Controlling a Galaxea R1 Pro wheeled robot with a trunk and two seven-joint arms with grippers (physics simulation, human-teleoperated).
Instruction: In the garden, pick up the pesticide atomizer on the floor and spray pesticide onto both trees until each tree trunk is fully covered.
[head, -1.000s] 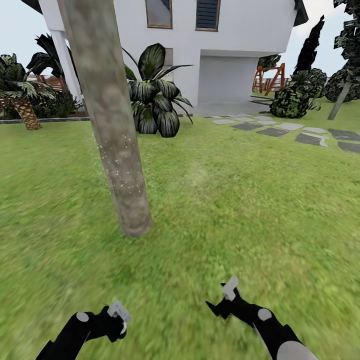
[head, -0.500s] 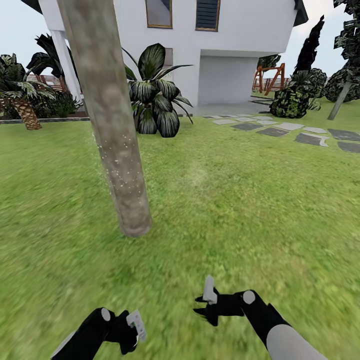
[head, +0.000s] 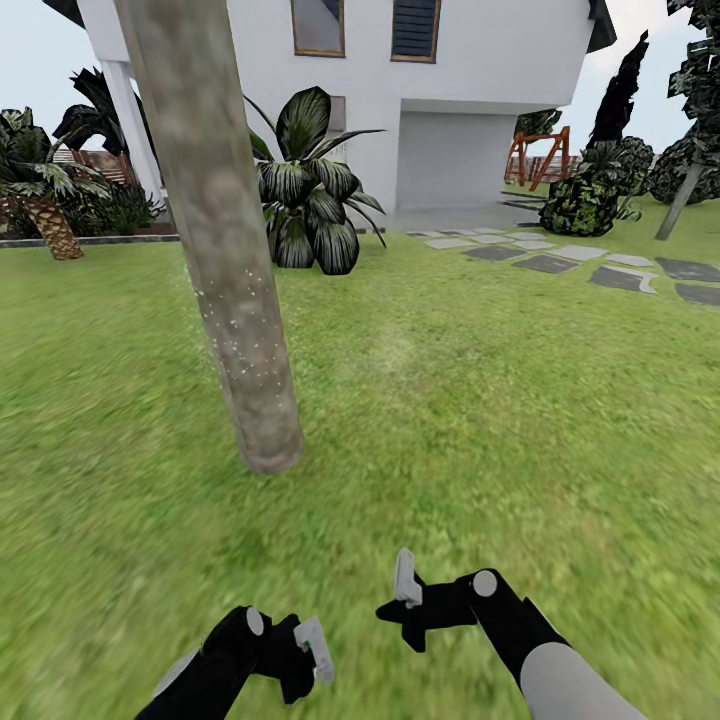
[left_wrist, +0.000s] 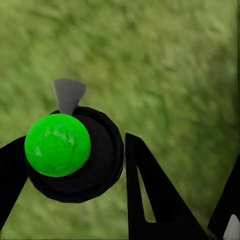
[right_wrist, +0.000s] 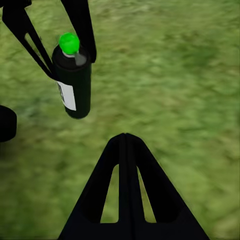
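The atomizer (right_wrist: 73, 80), a black can with a green cap, is being pinched between the fingers of the left gripper (head: 305, 655), low above the grass (head: 480, 400). The right gripper (head: 405, 600) is being carried pressed together, empty. White specks are covering only part of the trunk (head: 235, 330); aim could drift and leave bare bark. Stone slabs (head: 560, 262) and a white house (head: 470, 100) are lying well beyond.

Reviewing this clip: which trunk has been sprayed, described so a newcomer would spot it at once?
In front of the white house, one thick, leaning grey-brown tree trunk rises from the lawn. Fine white specks dot its lower part, unlike the thin trunk far right.
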